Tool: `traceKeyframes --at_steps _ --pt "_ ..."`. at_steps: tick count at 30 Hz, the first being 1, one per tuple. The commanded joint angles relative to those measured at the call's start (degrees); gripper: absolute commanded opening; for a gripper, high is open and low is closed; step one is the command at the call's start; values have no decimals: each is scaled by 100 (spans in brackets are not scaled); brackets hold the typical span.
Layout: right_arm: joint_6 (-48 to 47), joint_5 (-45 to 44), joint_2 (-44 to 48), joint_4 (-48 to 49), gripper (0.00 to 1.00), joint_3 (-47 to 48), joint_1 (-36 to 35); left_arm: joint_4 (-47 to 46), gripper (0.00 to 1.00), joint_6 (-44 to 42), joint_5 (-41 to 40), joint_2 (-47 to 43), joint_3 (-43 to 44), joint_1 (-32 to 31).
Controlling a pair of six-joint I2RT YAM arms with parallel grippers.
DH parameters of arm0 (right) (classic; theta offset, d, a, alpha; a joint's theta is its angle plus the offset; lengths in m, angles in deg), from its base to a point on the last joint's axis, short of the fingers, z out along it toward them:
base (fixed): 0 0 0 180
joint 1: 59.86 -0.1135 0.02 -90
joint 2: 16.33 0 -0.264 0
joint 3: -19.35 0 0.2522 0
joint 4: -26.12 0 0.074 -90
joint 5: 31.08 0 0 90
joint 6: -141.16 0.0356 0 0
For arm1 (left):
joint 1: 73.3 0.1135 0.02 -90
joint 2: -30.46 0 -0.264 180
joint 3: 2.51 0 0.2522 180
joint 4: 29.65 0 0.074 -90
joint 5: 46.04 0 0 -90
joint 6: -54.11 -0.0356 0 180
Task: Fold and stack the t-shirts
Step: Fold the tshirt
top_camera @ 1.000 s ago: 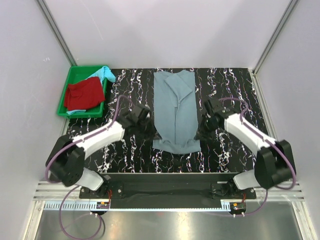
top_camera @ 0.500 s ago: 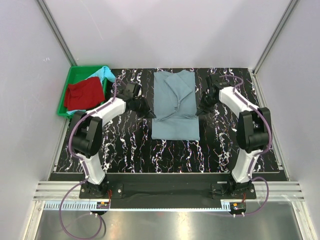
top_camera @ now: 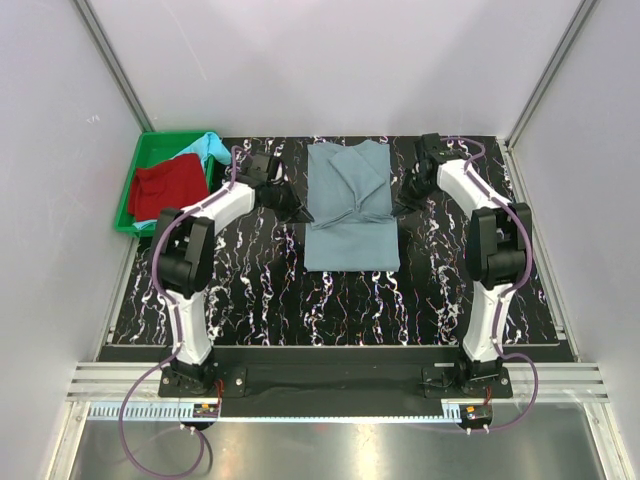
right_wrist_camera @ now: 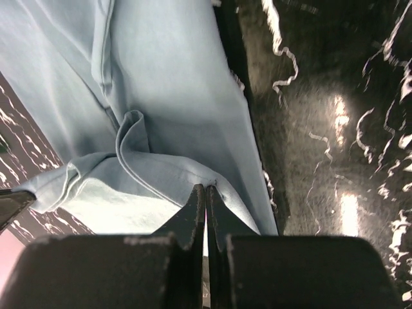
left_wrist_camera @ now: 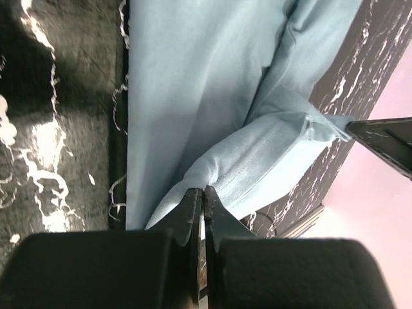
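T-shirts are in two places here: two are in the green tray (top_camera: 128,195) at the far left of the bench (top_camera: 250,290), and the large grey-blue t-shirt (top_camera: 345,240) lies in the middle, its length running away from the arm bases.

The left hand (top_camera: 298,212) reaches to the left edge of this shirt, about half way along it. In the left wrist view its fingers are pressed together on a doubled fold of the cloth, which rises from the bench to the fingertips. Between the hands the shirt is narrow, with its sides turned in, and a loose ridge of cloth crosses it from one hand to the other. The right hand (top_camera: 398,208) is directly across, at the opposite edge. The right wrist view shows it clamped on a hemmed edge of the same cloth in the same way. I think the two hands hold matching corners so that one half can be laid square over the other; with only one hand the fold would go crooked. The fold seems to be in progress, because the cloth is not released.

The tray has low walls. Inside it, the red t-shirt (top_camera: 165,190) covers most of the floor in a loose heap. The turquoise t-shirt (top_camera: 208,148) lies under it and shows at the far right corner, where it hangs over the rim. Both look unfolded, so I judge that most of the task remains.
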Motion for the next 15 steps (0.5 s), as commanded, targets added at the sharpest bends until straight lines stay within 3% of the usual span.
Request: traceKeyframes --at_steps 1,15 --pt "-152 83 -131 -101 0 390 127 -78 0 -124 242 142 346 50" --pt "-117 425 -843 -215 0 1137 312 -78 0 -36 224 590 750 147"
